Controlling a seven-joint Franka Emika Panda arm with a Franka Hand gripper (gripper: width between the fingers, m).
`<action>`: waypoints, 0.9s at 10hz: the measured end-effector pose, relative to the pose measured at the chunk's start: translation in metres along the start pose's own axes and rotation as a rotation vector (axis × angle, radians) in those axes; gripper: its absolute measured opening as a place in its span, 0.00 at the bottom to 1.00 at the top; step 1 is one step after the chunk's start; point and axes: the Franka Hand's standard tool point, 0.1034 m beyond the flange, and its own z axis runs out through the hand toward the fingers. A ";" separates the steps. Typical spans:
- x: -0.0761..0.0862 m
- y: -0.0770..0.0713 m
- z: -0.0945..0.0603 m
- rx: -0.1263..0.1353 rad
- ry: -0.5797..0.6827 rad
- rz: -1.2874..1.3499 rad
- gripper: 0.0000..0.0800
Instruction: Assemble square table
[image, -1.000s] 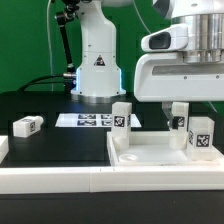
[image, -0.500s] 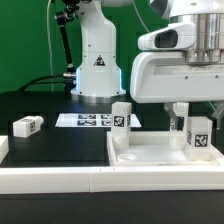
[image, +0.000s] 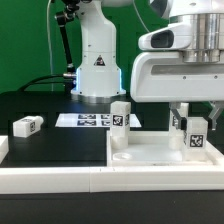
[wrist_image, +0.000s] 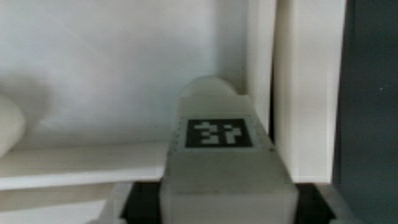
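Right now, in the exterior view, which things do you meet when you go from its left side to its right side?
Loose leg → marker board → upright leg on the square slab → leg at the gripper.

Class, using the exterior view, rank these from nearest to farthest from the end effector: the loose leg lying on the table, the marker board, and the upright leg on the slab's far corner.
Measured from the end effector:
1. Upright leg, on the slab, toward the exterior view's left.
2. Marker board, flat behind the slab.
3. Loose leg, far at the exterior view's left.
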 end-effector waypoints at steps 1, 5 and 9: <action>0.000 0.002 0.000 0.001 0.004 0.068 0.36; -0.001 0.021 0.000 -0.019 0.041 0.429 0.37; -0.002 0.037 -0.001 -0.064 0.048 0.625 0.38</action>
